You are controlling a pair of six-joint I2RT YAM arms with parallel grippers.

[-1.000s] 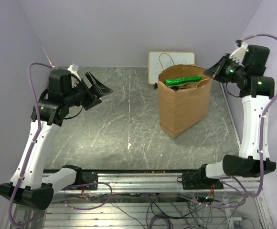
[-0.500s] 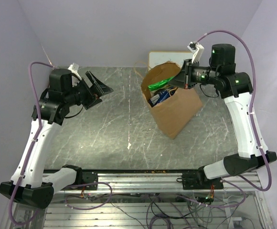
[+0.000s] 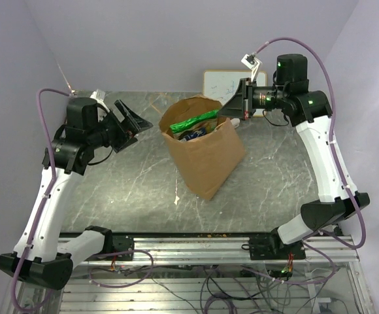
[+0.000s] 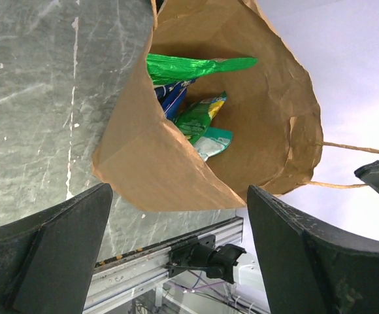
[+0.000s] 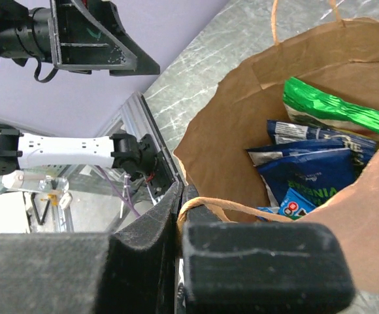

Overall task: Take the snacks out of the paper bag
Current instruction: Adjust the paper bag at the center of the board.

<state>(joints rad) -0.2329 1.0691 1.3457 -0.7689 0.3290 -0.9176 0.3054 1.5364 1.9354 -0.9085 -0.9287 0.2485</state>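
Observation:
The brown paper bag (image 3: 206, 150) stands tilted to the left at mid-table, mouth open toward the left arm. Inside it a green chip bag (image 3: 193, 122) lies on top, over dark blue packets (image 5: 313, 171) and smaller green and teal packs (image 4: 210, 127). My right gripper (image 3: 234, 108) is shut on the bag's twisted handle (image 5: 206, 204) at its right rim and holds the bag leaning. My left gripper (image 3: 132, 121) is open and empty, left of the bag and above the table. The bag's mouth faces it in the left wrist view (image 4: 242, 98).
A small framed whiteboard (image 3: 223, 85) leans on the back wall behind the bag. The aluminium rail (image 3: 196, 245) with the arm bases runs along the near edge. Purple walls close in on the left, back and right.
My right gripper closed on the bag's handle and pulled it left. The bag slid from the right toward the middle and tilted over. My left arm barely moved.

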